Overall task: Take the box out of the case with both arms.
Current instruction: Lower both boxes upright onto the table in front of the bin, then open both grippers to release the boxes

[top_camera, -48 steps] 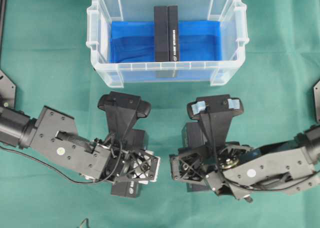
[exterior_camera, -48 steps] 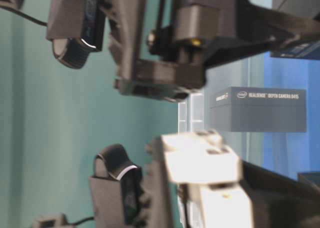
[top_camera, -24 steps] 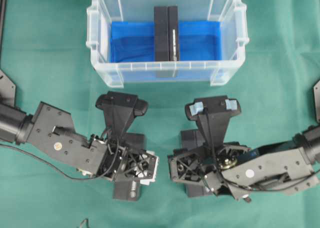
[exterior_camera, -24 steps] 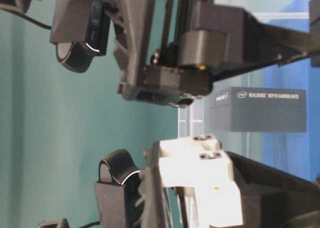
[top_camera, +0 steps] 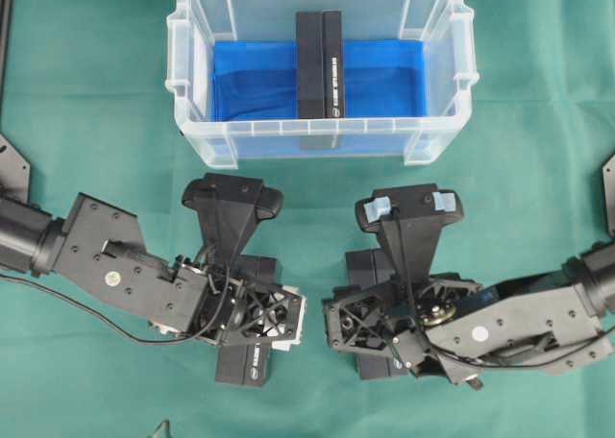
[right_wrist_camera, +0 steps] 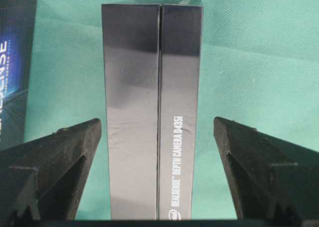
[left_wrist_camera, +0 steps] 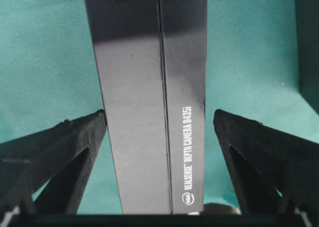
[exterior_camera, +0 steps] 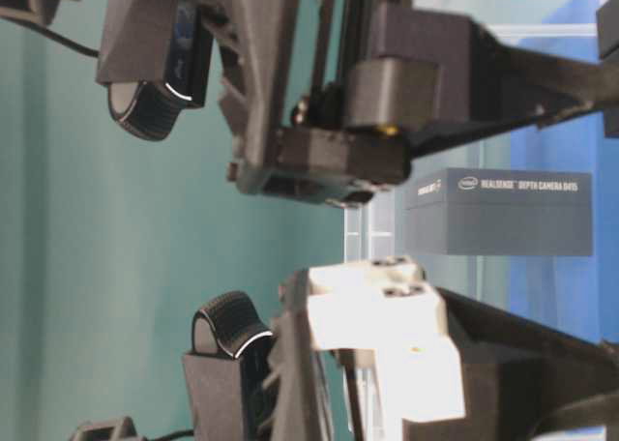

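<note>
A black box [top_camera: 319, 78] stands on edge in the middle of the case [top_camera: 307, 128], on its blue lining; the table-level view shows the box [exterior_camera: 498, 214] through the clear wall. My left gripper [top_camera: 252, 315] [left_wrist_camera: 159, 118] is open over another black box [left_wrist_camera: 149, 87] lying on the green cloth, its fingers [left_wrist_camera: 75, 142] clear of both sides. Over a matching black box [right_wrist_camera: 152, 112], my right gripper [top_camera: 370, 328] [right_wrist_camera: 157, 122] is also open, with gaps on both sides. Both grippers are in front of the case, outside it.
The table is covered with green cloth [top_camera: 96, 121]. The two table boxes lie side by side, so each wrist view catches the other box at its edge: a dark one [left_wrist_camera: 309, 48] and a blue-printed face [right_wrist_camera: 15, 62]. Black mounts [top_camera: 12, 174] stand at both table sides.
Both grippers' jaws have spread wide, off the sides of the boxes lying on the cloth. The left arm shifted slightly. The box in the case has not moved.
</note>
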Tool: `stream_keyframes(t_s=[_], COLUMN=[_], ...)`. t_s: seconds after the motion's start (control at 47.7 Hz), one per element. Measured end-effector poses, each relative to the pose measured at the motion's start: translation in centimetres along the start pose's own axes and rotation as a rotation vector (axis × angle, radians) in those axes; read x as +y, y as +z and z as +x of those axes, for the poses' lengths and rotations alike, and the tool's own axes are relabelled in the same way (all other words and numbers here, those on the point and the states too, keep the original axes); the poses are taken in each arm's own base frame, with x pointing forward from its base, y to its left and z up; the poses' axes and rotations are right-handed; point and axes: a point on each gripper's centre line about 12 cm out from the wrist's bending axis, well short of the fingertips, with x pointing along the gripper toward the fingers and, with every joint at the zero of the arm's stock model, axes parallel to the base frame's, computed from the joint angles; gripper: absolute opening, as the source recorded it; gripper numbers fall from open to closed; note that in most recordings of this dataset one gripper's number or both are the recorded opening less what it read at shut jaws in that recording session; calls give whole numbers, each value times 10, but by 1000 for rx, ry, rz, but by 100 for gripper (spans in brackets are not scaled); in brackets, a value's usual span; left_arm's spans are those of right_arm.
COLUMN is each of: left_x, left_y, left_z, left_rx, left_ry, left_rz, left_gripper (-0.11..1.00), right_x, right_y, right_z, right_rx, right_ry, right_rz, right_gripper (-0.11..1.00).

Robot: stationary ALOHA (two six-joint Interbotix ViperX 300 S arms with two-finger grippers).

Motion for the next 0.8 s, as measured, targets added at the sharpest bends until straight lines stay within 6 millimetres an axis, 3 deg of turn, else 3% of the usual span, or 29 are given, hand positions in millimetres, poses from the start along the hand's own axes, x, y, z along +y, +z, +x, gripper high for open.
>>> stream_keyframes(t_s=[0.251, 0.461, 0.587, 0.796], left_x=[-9, -24, -29, -34], left_y=[-2, -3, -2, 12], left_z=[-9, -27, -48, -101], left_rx=[6, 10, 4, -34], left_ry=[-30, -68, -71, -59], left_rz=[-5, 19, 53, 91], left_gripper=[92, 92, 92, 92], right_x=[0, 0, -3, -6], right_y=[1, 10, 19, 35], right_z=[-5, -36, -63, -106], right_rx=[4, 20, 16, -18], right_ry=[9, 49, 54, 44], right_rz=[1, 11, -1, -28], right_gripper=[92, 92, 92, 92])
